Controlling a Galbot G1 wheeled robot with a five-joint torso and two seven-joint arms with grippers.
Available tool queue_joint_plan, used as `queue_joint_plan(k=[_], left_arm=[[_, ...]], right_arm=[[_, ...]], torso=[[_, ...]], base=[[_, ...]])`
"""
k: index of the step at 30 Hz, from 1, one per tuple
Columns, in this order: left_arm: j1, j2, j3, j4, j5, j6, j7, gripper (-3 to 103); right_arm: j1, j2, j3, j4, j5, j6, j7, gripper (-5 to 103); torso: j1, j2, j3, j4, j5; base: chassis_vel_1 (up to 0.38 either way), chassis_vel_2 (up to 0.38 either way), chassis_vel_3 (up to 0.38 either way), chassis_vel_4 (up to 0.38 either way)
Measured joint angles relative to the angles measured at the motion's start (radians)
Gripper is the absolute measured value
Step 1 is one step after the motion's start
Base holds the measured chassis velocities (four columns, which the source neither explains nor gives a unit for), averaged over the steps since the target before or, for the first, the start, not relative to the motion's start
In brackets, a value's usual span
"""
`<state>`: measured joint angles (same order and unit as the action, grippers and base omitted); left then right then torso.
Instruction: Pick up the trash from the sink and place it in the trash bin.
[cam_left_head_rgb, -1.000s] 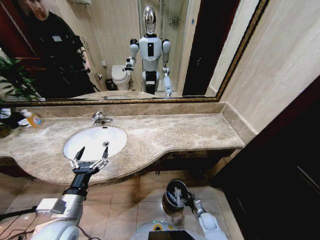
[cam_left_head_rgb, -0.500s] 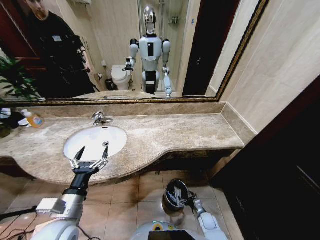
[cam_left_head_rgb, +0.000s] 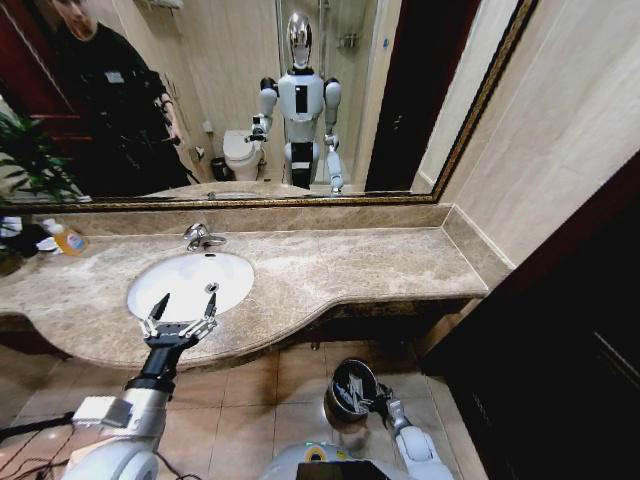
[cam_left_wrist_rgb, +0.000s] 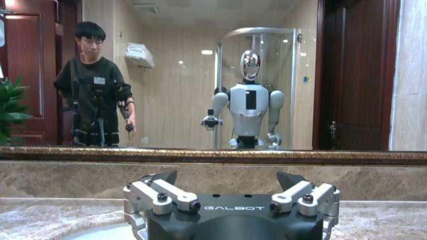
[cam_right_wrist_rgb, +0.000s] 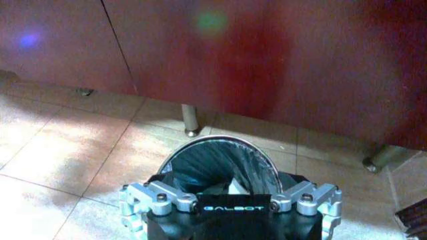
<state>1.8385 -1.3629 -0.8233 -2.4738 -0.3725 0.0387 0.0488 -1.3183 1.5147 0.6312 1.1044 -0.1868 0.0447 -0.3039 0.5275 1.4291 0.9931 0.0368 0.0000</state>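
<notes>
Nearest the robot, at about five o'clock in the head view, the right gripper (cam_left_head_rgb: 372, 396) hangs low beside the trash bin (cam_left_head_rgb: 345, 375) on the tiled floor (cam_left_head_rgb: 260, 400); its wrist view looks straight down into the bin's dark liner with something pale inside (cam_right_wrist_rgb: 235, 187), and its fingers are parted; the bin stands under the counter's front edge. At about eight o'clock the left gripper (cam_left_head_rgb: 183, 303) hovers with its two black fingertips spread wide and nothing between them, over the near rim of the sink (cam_left_head_rgb: 230, 268); the basin reads white and bare, and I can make out no trash in it, though small pieces could be hidden behind the gripper. My judgement is that the task is at or near its end, or between pickups; the next move calls for checking the basin before lowering the spread fingers. Further off, the beige marble countertop (cam_left_head_rgb: 350, 265) runs toward three o'clock; the chrome faucet (cam_left_head_rgb: 200, 236) sits at the basin's far side, at about nine o'clock; an orange-liquid bottle (cam_left_head_rgb: 66, 238) stands at about ten o'clock beside a green plant (cam_left_head_rgb: 30, 150); behind, a wide mirror (cam_left_head_rgb: 400, 90) reflects the robot, a toilet and a person standing by.
</notes>
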Motion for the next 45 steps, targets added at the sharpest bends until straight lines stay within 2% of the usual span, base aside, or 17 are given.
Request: queue_joint_plan(k=[17, 24, 32, 36, 38, 40, 43, 45], left_arm=[[0.0, 0.0, 0.0, 0.0, 0.0, 0.0, 0.0, 100], [0.0, 0.0, 0.0, 0.0, 0.0, 0.0, 0.0, 100], [0.0, 0.0, 0.0, 0.0, 0.0, 0.0, 0.0, 100], [0.0, 0.0, 0.0, 0.0, 0.0, 0.0, 0.0, 100], [0.0, 0.0, 0.0, 0.0, 0.0, 0.0, 0.0, 100], [0.0, 0.0, 0.0, 0.0, 0.0, 0.0, 0.0, 100], [0.0, 0.0, 0.0, 0.0, 0.0, 0.0, 0.0, 100], [0.0, 0.0, 0.0, 0.0, 0.0, 0.0, 0.0, 100]], right_arm=[[-0.029, -0.014, 0.005, 0.051, 0.05, -0.002, 0.003, 100], [-0.058, -0.021, 0.005, 0.113, 0.102, -0.007, 0.003, 100], [-0.136, -0.026, 0.002, 0.298, 0.234, -0.049, 0.008, 100], [-0.2, -0.066, 0.017, 0.488, 0.315, -0.061, -0.002, 100], [-0.212, -0.073, 0.022, 0.52, 0.334, -0.064, 0.002, 100], [-0.254, -0.087, 0.037, 0.619, 0.399, -0.082, 0.024, 100], [-0.28, -0.09, 0.046, 0.679, 0.437, -0.09, 0.038, 100], [-0.318, -0.088, 0.058, 0.791, 0.49, -0.109, 0.071, 100]], torso=[[0.0, 0.0, 0.0, 0.0, 0.0], [0.0, 0.0, 0.0, 0.0, 0.0001], [0.0, 0.0, 0.0, 0.0, 0.0002], [0.0, 0.0, 0.0, 0.0, 0.0001], [0.0, 0.0, 0.0, 0.0, 0.0], [0.0, 0.0, 0.0, 0.0, 0.0], [0.0, 0.0, 0.0, 0.0, 0.0001], [0.0, 0.0, 0.0, 0.0, -0.0001]], base=[[0.0, 0.0, 0.0, 0.0], [0.0, 0.0, 0.0, 0.0], [0.0, 0.0, 0.0, 0.0], [0.0, 0.0, 0.0, 0.0], [0.0, 0.0, 0.0, 0.0], [0.0, 0.0, 0.0, 0.0], [0.0, 0.0, 0.0, 0.0], [0.0, 0.0, 0.0, 0.0]])
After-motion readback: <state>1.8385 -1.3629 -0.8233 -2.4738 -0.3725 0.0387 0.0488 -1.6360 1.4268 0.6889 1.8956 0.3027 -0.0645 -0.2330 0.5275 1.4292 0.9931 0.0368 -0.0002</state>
